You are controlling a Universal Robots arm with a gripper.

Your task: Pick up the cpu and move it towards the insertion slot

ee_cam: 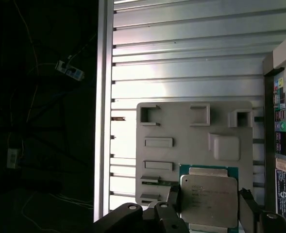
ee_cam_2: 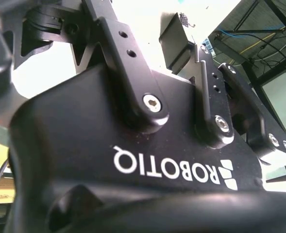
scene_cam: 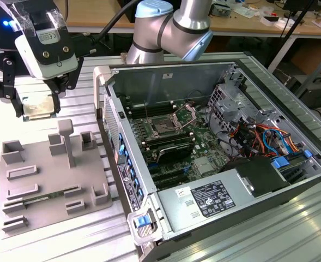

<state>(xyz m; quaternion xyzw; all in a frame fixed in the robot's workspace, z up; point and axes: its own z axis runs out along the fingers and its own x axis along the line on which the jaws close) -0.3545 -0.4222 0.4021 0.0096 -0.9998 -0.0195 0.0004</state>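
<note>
The gripper (scene_cam: pixel 38 98) carries the cpu (scene_cam: pixel 40 107) above the grey tray (scene_cam: pixel 18 185).
At the exterior view's left the cpu hangs flat, pinched at opposite edges and clear of the tray (the first wrist view shows its silvery top (ee_cam: pixel 209 199) between the dark fingers (ee_cam: pixel 174 201)). Well apart toward the right, the insertion slot (scene_cam: pixel 163 127) lies on the green board inside the open computer case (scene_cam: pixel 214 71).

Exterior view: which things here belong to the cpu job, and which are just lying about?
Part of the job:
- the cpu, gripped in the claw
- the insertion slot, on the board inside the computer case

Just lying about:
- the grey tray below the claw
- the power supply
- the orange and blue cables
</note>
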